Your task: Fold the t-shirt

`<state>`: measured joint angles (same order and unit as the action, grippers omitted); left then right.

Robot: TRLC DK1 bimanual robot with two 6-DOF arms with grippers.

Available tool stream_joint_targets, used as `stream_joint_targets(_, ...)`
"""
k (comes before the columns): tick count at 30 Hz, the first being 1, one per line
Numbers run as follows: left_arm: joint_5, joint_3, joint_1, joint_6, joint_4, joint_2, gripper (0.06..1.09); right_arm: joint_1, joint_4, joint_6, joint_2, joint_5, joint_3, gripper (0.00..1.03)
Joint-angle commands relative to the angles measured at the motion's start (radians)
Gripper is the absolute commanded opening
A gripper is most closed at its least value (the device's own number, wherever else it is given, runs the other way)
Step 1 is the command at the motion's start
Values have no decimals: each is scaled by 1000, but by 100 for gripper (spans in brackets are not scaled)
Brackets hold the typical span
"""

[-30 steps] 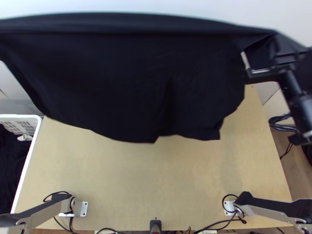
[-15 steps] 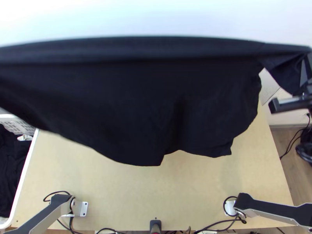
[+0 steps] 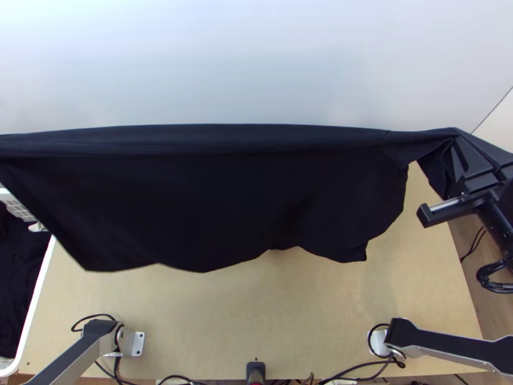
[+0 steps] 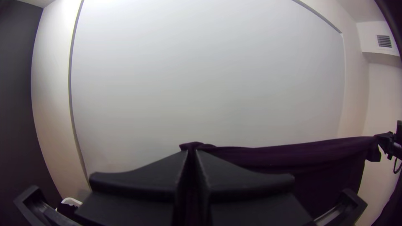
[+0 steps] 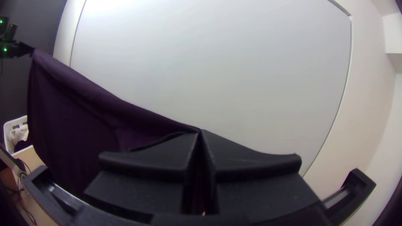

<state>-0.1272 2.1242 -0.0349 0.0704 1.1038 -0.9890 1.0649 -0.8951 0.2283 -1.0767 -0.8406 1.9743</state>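
Table (image 3: 256,314), light wood; a small black device (image 3: 256,372) at the middle of its near edge.

Mounting plates (image 3: 137,344), pale metal, a pair, one toward each near corner, with black cables (image 3: 96,317) looping beside them.

Left arm (image 3: 77,354) and right arm (image 3: 449,348), pale links with black parts, running outward from the plates beyond the near corners.

Basket (image 3: 40,289), white, alongside the table's left edge; contains dark cloth (image 3: 19,289), bunched, and a small white item (image 3: 37,226) near its far end.

T-shirt, one (image 3: 224,199), dark; held up in the air across the table's width, hanging like a curtain between the two grippers. Upper edge drawn nearly straight, passing beyond both side edges of the table; lower edge wavy, above the tabletop, one corner dipping near the left edge, another toward the right. Contact with the tabletop: cannot be told.

Right gripper (image 3: 458,137), past the table's right edge; fingers closed, pinching one upper end of the shirt.

Left gripper (image 4: 191,151), at the opposite upper end, in the left wrist view; fingers pressed together with fabric caught between them.

Wall panel (image 3: 256,64), large, white, behind the shirt. Air vent (image 4: 384,41), slatted, high on the wall.
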Motion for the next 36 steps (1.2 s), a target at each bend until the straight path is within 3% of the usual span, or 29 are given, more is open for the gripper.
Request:
stream_joint_targets(1,21,-17,1,-17,-45,-10,9,46,82,20,-3,14,12,3)
stream_joint_targets(5,9,-10,3,-20,-88,-11,9,53,97,68,-42,14,101,3)
stream_joint_targets(12,-22,94,24,-44,-163,-13,9,61,312,341,-17,12,110,3)
stream_joint_targets(16,-19,108,26,-72,-156,9,9,83,294,355,1,12,110,3)
stream_joint_targets(25,28,108,35,-75,-124,58,9,113,111,186,34,15,110,3)
stream_joint_targets(30,55,105,38,-27,-15,67,9,113,-103,-50,52,48,110,3)
stream_joint_targets(36,167,39,52,57,183,67,9,110,-295,-271,54,141,104,3)
